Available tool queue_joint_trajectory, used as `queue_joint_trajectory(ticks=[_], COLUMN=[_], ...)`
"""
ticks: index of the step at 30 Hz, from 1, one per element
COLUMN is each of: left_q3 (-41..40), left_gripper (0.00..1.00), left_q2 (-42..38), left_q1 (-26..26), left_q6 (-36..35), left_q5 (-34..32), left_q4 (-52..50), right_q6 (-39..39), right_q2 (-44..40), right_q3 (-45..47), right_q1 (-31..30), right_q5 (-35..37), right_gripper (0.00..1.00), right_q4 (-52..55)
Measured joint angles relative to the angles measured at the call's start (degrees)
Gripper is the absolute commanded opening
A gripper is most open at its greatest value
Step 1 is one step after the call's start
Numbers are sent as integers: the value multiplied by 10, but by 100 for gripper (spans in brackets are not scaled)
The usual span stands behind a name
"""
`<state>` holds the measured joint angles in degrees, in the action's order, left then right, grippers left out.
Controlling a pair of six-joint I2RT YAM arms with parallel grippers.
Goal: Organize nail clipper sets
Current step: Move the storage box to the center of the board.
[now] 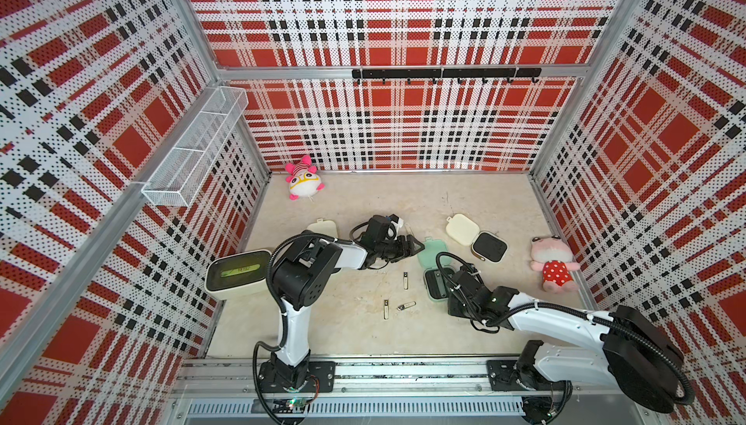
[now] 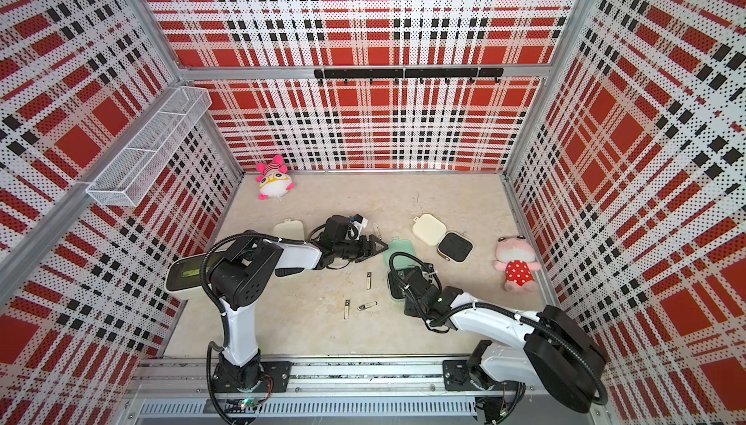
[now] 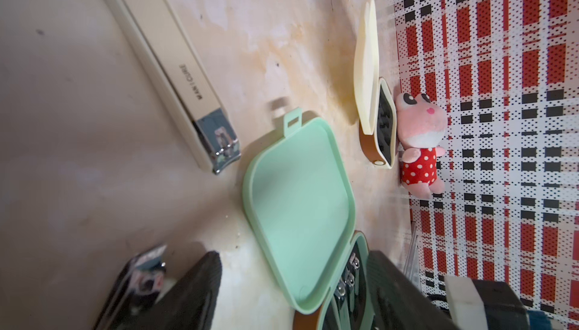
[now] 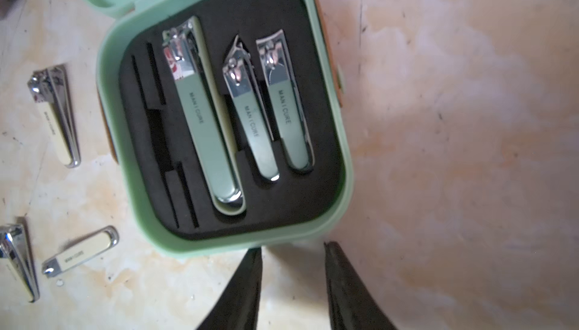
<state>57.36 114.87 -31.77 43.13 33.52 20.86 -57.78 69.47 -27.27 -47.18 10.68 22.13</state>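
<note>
The mint green case lies open in both top views, and three green-handled clippers rest in its black tray. My left gripper is open, its fingers standing either side of the mint lid without gripping it. My right gripper is open and empty, its tips just off the case's rim. A cream case lies open with a bare black tray. Another cream case sits behind my left arm. Three loose cream-handled clippers lie on the table. A long cream clipper lies near my left gripper.
A larger cream box with a green-tinted top stands at the left wall. A pink plush in a red dotted dress lies at the right wall, and a pink-and-white plush lies in the back left corner. A wire basket hangs on the left wall.
</note>
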Motion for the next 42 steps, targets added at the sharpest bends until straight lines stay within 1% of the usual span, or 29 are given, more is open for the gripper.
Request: queue_joint_trajectory(ticks=[9,14,18,24,31,38,42], left_q3=[12,16,38,79,139,181,191], left_gripper=[78,78,78,77,77,78,78], left_q2=[17,20,34,56,82,106,112], left_q1=[14,21,26,38,59,63,60], left_q6=[-6,-10,-10,-11,-37,-55,-71], left_q5=[10,10,10,-1,-16,0,12], left_q4=[19,19,17,-4,-46,-69,-79], right_q6=[33,65,87,109,137,164,178], right_q2=[4,32,60,65,82,118,131], right_q3=[-1,-21,-41,-45,-60,-93,-107], right_q1=[63,89,106,129,148,162,173], right_q5=[-7,-15,-17,-24,-31,-38,-44], right_gripper=[39,39,39,40,41,42,42], right_q4=[-8,-15,-20,-23,-22,-22,-23])
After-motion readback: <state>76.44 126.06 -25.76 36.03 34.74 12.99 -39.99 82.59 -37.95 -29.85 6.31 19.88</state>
